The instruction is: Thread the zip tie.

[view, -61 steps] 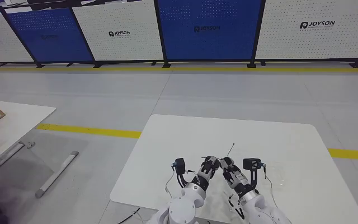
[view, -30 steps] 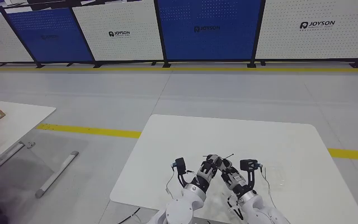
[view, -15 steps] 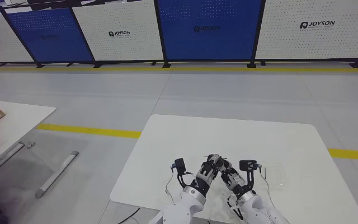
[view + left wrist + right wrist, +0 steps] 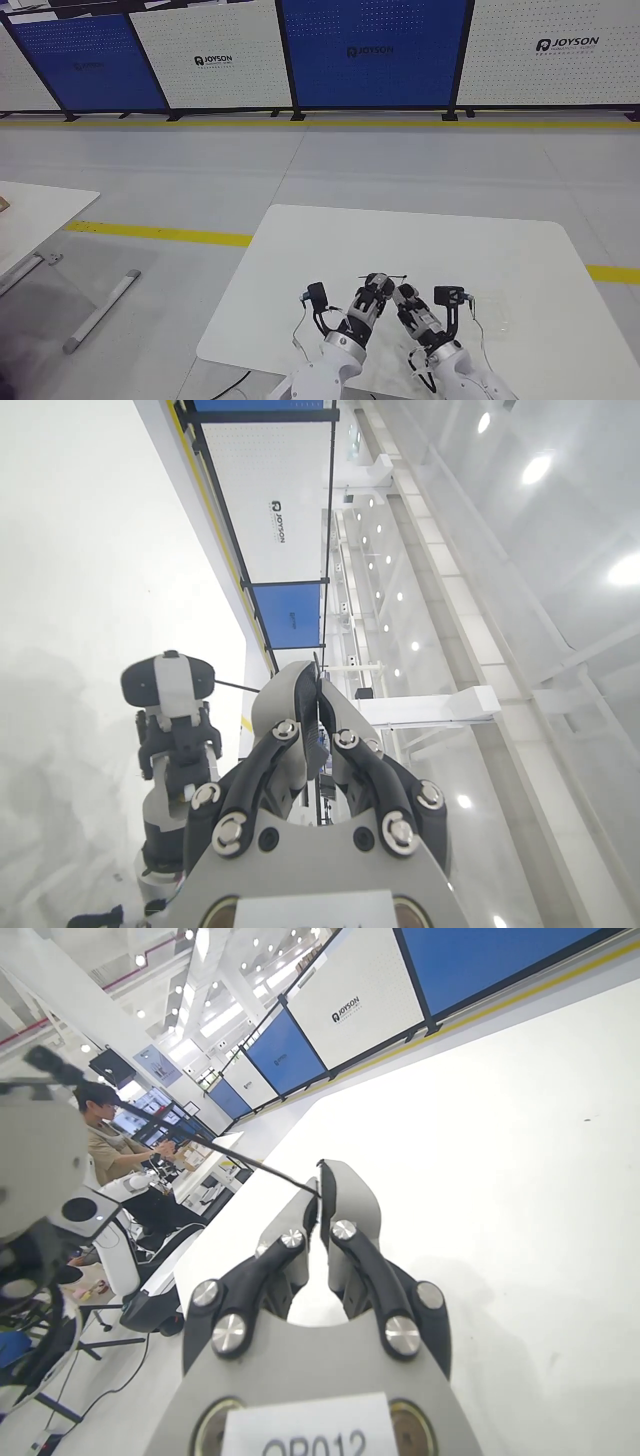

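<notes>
Tip of zip tie (image 4: 270, 1173) unseen inside right claw (image 4: 319, 1184).

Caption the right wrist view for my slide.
Right end effector opening at a thin black zip tie, held by the left one over the white table.

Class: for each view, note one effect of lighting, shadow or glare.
Top view: even light, the black zip tie is a thin line against the white table. Left wrist view: ceiling lamps bloom into white glare beyond the left claw. Right wrist view: the right claw throws a soft shadow on the table.
</notes>
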`<state>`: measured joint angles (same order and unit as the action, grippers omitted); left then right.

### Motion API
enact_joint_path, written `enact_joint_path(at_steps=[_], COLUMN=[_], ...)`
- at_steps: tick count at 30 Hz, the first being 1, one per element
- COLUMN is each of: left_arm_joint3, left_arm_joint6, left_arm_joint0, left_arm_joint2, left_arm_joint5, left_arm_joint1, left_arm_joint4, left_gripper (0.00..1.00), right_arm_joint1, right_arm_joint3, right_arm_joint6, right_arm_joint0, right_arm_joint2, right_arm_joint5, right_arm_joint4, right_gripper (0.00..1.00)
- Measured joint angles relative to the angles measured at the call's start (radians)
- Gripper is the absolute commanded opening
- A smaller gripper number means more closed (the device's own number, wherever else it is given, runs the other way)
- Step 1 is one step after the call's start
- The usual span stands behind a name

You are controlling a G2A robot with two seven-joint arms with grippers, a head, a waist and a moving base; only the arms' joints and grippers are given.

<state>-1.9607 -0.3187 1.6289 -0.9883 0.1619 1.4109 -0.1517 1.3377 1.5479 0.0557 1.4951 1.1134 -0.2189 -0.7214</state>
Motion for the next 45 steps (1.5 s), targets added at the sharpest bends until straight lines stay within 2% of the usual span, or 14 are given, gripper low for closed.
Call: enact_joint_path(at_steps=[4,9,16,22,25,45], left_arm_joint3=[0.02,0.069,0.141,0.218,0.233,0.232], left_arm_joint6=[-0.034,-0.073,-0.123,-0.188,-0.199,-0.198], left_arm_joint0=[-0.016,-0.035,-0.064,-0.106,-0.114,-0.114], left_arm_joint2=[-0.019,-0.03,-0.036,-0.037,-0.037,-0.037], left_arm_joint5=[0.013,0.011,0.002,-0.013,-0.014,-0.014], left_arm_joint1=[0.004,0.01,0.021,0.033,0.036,0.035], left_arm_joint4=[-0.032,-0.053,-0.087,-0.103,-0.113,-0.112], left_gripper=[0.0,0.0,0.0,0.0,0.0,0.0], right_arm_joint1=[-0.01,-0.029,-0.06,-0.075,-0.076,-0.076], right_arm_joint3=[0.044,0.137,0.275,0.287,0.281,0.281], right_arm_joint6=[-0.039,-0.087,-0.137,-0.187,-0.192,-0.191], right_arm_joint0=[0.044,0.136,0.255,0.301,0.302,0.302], right_arm_joint2=[0.063,0.187,0.362,0.453,0.465,0.464], right_arm_joint5=[-0.04,-0.124,-0.121,-0.121,-0.121,-0.121], right_arm_joint4=[0.048,0.181,0.408,0.559,0.595,0.592], right_gripper=[1.0,1.0,1.0,1.0,1.0,1.0])
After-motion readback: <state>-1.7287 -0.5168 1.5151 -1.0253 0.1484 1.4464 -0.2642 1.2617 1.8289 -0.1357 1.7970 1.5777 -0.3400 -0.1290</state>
